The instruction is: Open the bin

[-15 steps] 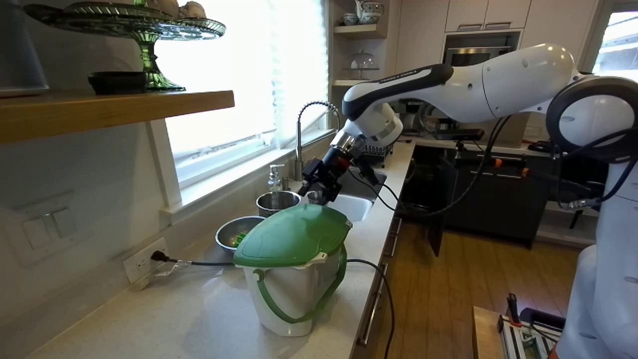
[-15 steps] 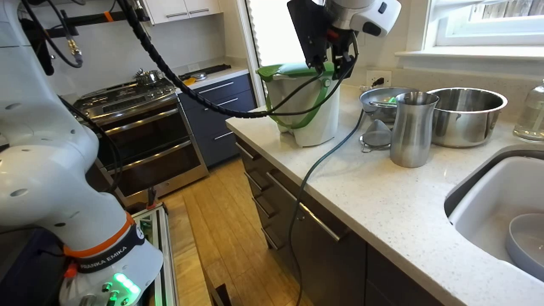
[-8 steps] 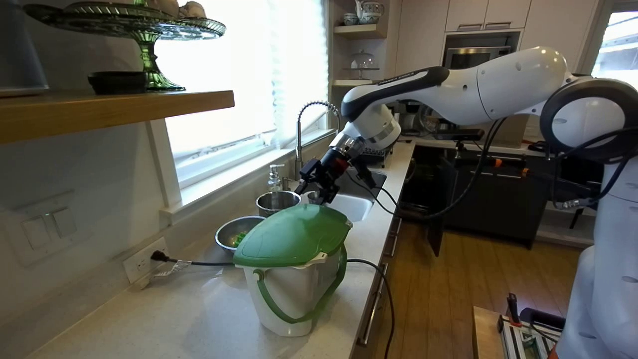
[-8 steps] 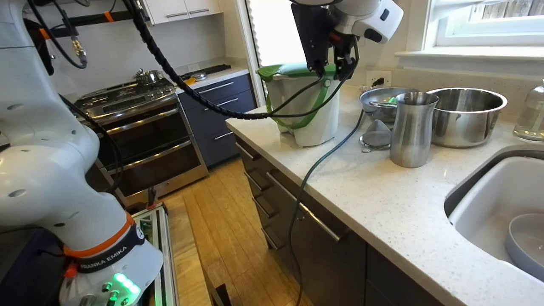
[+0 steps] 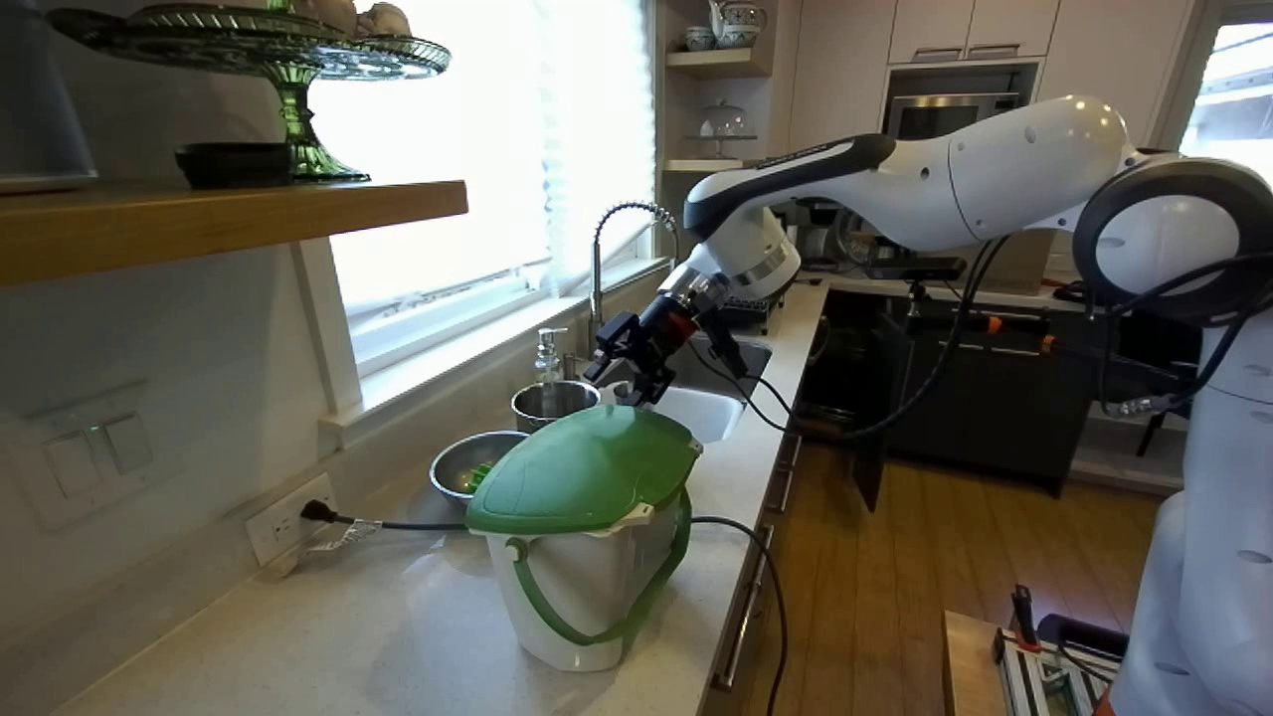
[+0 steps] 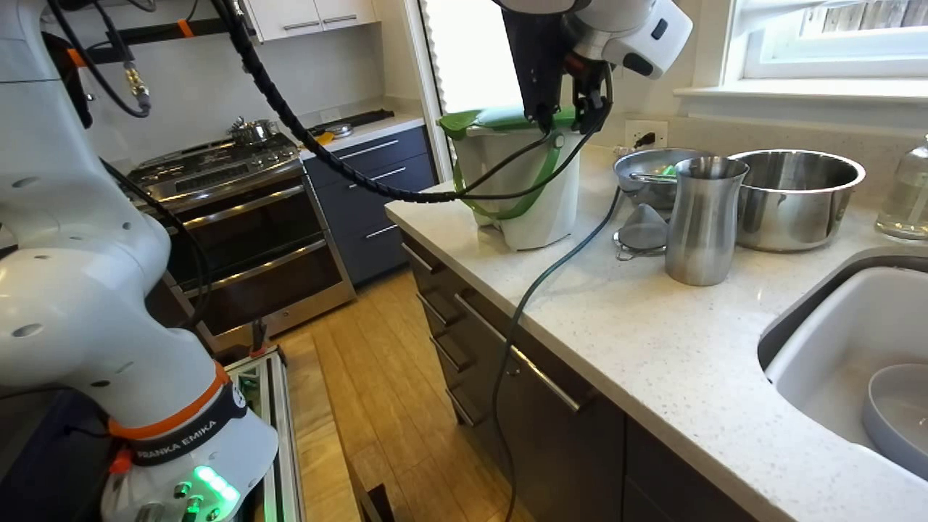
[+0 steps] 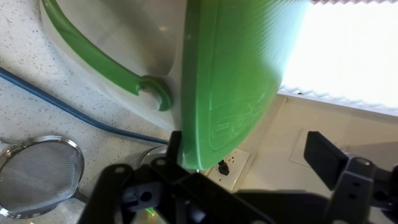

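Note:
The bin is a white pail (image 5: 557,597) with a green domed lid (image 5: 587,472) lying shut on it. Its green handle (image 5: 597,636) hangs down. The bin (image 6: 544,217) stands on the counter near its edge. My gripper (image 5: 619,386) is open and empty at the end of the lid facing the sink; it also shows in an exterior view (image 6: 567,126). In the wrist view, the lid (image 7: 230,102) reaches between the widely spread fingers (image 7: 244,140). One finger sits right beside the lid's rim, on the pail side; I cannot tell whether they touch. The other finger is well clear above the lid.
A metal bowl (image 5: 467,467), a steel pot (image 6: 794,206), a steel jug (image 6: 703,225) and a strainer (image 7: 40,177) stand near the bin. A cord (image 6: 558,261) crosses the counter past the bin to an outlet (image 7: 230,168). A sink (image 6: 841,348) lies beyond.
My arm and gripper have shifted slightly near the end of the lid. The gripper stays open. The bin and its lid have not moved.

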Controlling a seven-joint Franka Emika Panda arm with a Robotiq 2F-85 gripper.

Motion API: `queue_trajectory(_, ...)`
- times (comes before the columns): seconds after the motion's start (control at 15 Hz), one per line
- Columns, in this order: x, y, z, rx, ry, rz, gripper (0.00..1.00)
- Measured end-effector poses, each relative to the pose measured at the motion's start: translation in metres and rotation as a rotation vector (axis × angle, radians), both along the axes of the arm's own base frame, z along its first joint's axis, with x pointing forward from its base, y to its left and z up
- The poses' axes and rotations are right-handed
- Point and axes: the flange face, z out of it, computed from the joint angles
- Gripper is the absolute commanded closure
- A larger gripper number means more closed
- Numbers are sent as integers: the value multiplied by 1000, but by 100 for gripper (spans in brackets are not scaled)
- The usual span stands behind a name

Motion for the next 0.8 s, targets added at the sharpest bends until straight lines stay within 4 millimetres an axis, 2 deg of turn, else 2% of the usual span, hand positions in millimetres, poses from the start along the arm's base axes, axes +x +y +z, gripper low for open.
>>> queue_trajectory(0.27, 0, 0, 3, 50, -6, -3, 0)
queue_trajectory(0.8, -4, 7, 38, 125, -26, 84, 0)
